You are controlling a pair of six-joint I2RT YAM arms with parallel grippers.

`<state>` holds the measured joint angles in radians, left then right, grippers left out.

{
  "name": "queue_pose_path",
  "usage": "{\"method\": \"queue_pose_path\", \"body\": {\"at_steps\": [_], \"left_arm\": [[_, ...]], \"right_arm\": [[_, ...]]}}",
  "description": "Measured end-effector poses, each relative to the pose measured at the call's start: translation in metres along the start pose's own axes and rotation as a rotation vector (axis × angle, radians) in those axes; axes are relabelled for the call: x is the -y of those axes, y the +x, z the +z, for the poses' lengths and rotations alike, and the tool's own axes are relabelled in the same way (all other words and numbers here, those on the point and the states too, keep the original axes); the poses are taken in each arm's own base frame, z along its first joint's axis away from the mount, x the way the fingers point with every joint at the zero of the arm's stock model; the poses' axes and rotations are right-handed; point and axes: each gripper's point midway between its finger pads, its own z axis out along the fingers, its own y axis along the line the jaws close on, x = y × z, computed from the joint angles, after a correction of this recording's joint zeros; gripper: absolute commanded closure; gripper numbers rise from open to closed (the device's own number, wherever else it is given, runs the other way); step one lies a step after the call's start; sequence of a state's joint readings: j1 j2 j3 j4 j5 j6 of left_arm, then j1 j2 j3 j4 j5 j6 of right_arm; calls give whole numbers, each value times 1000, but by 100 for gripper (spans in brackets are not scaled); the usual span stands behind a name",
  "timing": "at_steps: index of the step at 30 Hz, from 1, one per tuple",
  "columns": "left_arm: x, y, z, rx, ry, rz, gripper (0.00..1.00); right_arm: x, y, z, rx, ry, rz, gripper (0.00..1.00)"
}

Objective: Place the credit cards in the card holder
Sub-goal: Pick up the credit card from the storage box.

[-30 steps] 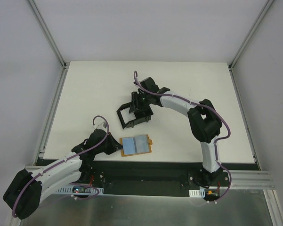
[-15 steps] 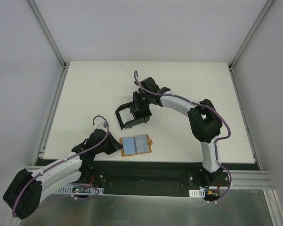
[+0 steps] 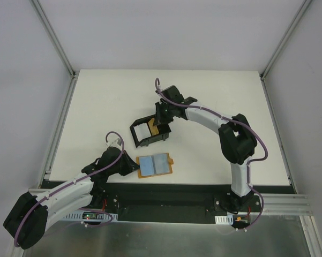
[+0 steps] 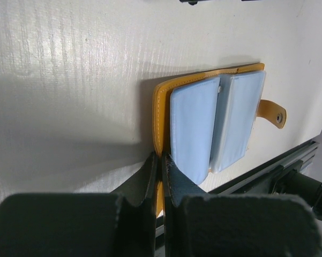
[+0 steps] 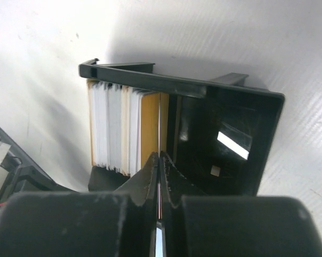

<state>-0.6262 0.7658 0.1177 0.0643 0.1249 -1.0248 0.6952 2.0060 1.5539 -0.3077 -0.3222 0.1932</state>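
Note:
The black card holder (image 3: 148, 132) sits mid-table, seen open-topped in the right wrist view (image 5: 225, 107). A white ridged row (image 5: 112, 128) lines one side of it, and a tan-orange credit card (image 5: 150, 123) stands against that row (image 3: 155, 128). My right gripper (image 5: 159, 156) hangs over the holder (image 3: 162, 119), shut on a thin credit card seen edge-on (image 5: 159, 115). The orange folding wallet (image 3: 155, 165) lies open near the front edge, its blue sleeves (image 4: 214, 123) up. My left gripper (image 4: 161, 158) is shut on the wallet's orange edge (image 3: 133, 167).
The wallet's snap tab (image 4: 272, 113) points to the right, along the table's front edge, where a black rail (image 4: 278, 171) runs. White walls and aluminium posts (image 3: 53, 40) enclose the table on three sides.
My right gripper has gone from part open to shut on a card. The holder has slid a little to the left, and an orange card now shows inside it. The left arm has not moved.

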Motion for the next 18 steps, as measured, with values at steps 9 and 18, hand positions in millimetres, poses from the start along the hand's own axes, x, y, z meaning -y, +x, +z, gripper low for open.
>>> {"method": "queue_pose_path", "body": {"at_steps": [9, 18], "left_arm": [[0, 0, 0, 0, 2, 0, 100], [-2, 1, 1, 2, 5, -1, 100]], "right_arm": [[12, -15, -22, 69, 99, -60, 100], [-16, -26, -86, 214, -17, -50, 100]]}}
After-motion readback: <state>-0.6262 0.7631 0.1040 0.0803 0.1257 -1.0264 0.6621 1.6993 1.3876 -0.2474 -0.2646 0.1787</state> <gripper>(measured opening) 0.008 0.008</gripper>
